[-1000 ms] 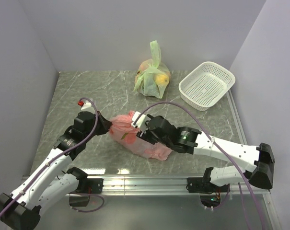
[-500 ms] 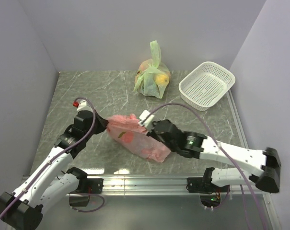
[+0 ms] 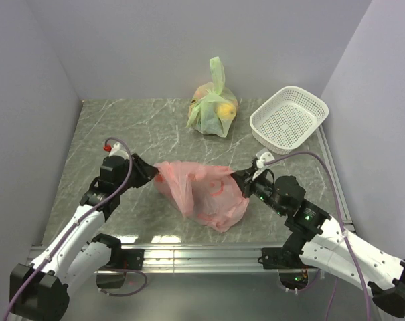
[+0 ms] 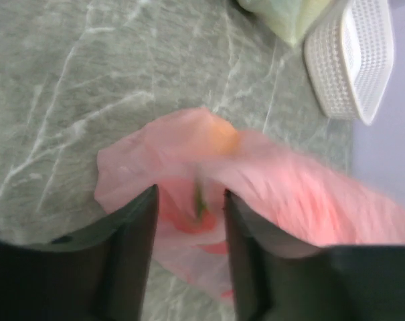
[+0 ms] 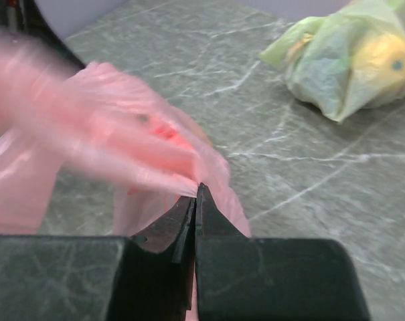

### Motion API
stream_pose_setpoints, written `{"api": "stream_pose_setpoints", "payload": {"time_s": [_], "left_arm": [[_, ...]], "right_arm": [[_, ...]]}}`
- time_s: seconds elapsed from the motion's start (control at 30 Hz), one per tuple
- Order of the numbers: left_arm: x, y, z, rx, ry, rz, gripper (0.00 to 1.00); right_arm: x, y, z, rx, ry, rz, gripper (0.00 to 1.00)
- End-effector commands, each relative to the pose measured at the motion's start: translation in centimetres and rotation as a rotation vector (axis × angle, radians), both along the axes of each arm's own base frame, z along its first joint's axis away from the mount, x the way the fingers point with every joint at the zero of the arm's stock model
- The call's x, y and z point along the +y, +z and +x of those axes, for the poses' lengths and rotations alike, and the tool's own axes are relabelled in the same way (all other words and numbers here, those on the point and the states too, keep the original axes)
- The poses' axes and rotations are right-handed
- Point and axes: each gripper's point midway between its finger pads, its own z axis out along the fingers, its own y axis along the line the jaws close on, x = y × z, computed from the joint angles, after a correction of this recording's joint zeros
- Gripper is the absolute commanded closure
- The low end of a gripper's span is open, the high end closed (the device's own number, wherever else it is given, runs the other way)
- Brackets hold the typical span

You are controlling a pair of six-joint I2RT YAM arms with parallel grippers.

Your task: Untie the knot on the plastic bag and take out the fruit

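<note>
The pink plastic bag [image 3: 203,190] lies stretched out across the middle of the table. My right gripper [image 3: 240,179] is shut on the bag's right edge; in the right wrist view a fold of pink film [image 5: 155,160] is pinched at the tips of that gripper [image 5: 197,192]. At the bag's left end, my left gripper [image 3: 155,175] stands open, and the bag [image 4: 282,180] lies between and beyond its fingers [image 4: 132,234]. Red fruit [image 4: 199,219] shapes are printed on the plastic, and an orange fruit shows blurred through it. I cannot make out the knot.
A light green bag [image 3: 213,107] holding yellowish fruit stands at the back centre. The white basket [image 3: 289,118] sits at the back right, near the right wall. Grey walls close in the table on the left, back and right.
My right gripper closed on the bag and pulled back to the right, stretching the plastic out wide. My left gripper, shut on the bag before, has opened its jaws.
</note>
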Motion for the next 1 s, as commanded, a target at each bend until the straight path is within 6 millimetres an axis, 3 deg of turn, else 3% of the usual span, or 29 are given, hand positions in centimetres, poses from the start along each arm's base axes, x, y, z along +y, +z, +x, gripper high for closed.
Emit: {"api": "stream_pose_setpoints", "payload": {"time_s": [0.0, 0.07, 0.1, 0.17, 0.2, 0.37, 0.57, 0.6, 0.8, 0.87, 0.97], "left_arm": [[-1.9, 4.9, -0.4, -0.181, -0.172, -0.004, 0.46], [-1.9, 5.7, -1.2, -0.204, -0.218, 0.04, 0.28], [-1.9, 7.5, -1.5, -0.249, -0.23, 0.042, 0.17], [-1.5, 8.3, -2.2, -0.264, -0.234, 0.066, 0.08], [-1.4, 9.8, -2.5, -0.299, -0.232, 0.061, 0.01], [-1.8, 11.4, -3.3, -0.296, -0.222, 0.014, 0.01], [-4.5, 12.1, -3.8, -0.291, -0.213, 0.011, 0.01], [-6.1, 11.5, -4.4, -0.268, -0.259, 0.021, 0.01], [-9.1, 11.1, -4.3, -0.232, -0.257, 0.129, 0.01], [-9.3, 11.3, -4.2, -0.232, -0.239, 0.152, 0.01], [-8.9, 10.2, -3.7, -0.186, -0.185, 0.236, 0.01]], "right_arm": [[2.5, 2.8, -0.2, -0.021, 0.094, 0.083, 1.0], [3.0, 3.4, 0.1, -0.032, 0.106, 0.086, 1.0], [3.1, 3.9, 0.2, -0.044, 0.108, 0.089, 1.0], [3.4, 4.1, 0.4, -0.051, 0.109, 0.086, 1.0], [3.4, 4.2, 0.5, -0.054, 0.111, 0.083, 1.0], [3.6, 4.4, 0.9, -0.053, 0.101, 0.065, 1.0], [3.2, 5.1, 1.2, -0.052, 0.069, 0.076, 1.0], [3.0, 5.3, 1.4, -0.052, 0.059, 0.075, 1.0], [3.2, 5.1, 1.4, -0.039, 0.063, 0.062, 1.0], [3.3, 5.1, 1.4, -0.035, 0.066, 0.062, 1.0], [3.3, 5.5, 1.3, -0.033, 0.07, 0.067, 1.0]]}}
